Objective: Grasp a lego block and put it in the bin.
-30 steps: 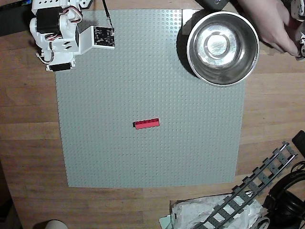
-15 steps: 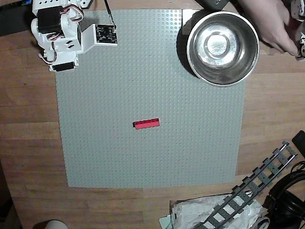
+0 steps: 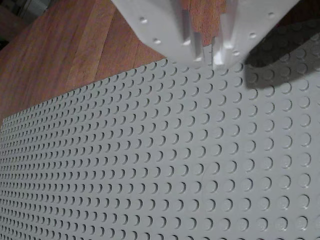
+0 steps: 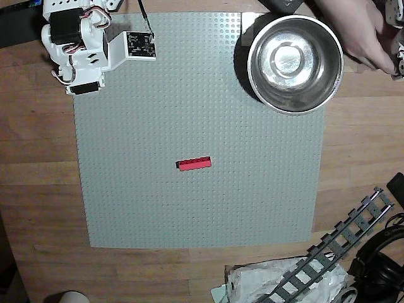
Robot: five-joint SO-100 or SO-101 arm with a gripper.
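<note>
1. In the wrist view the end effector (image 3: pixel 207 55) hangs over the grey baseplate (image 3: pixel 150 170), fingers nearly together, holding nothing.
2. In the overhead view the arm (image 4: pixel 82 47) is at the baseplate's upper-left corner.
3. The block (image 4: pixel 194 163) lies mid-baseplate, well apart.
4. The bin (image 4: pixel 295 63) stands at the upper right, beside a hand (image 4: pixel 356 31) on the wooden surface (image 4: pixel 38 189).

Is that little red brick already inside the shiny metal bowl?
No, the red brick lies on the grey baseplate, well apart from the empty bowl.
</note>
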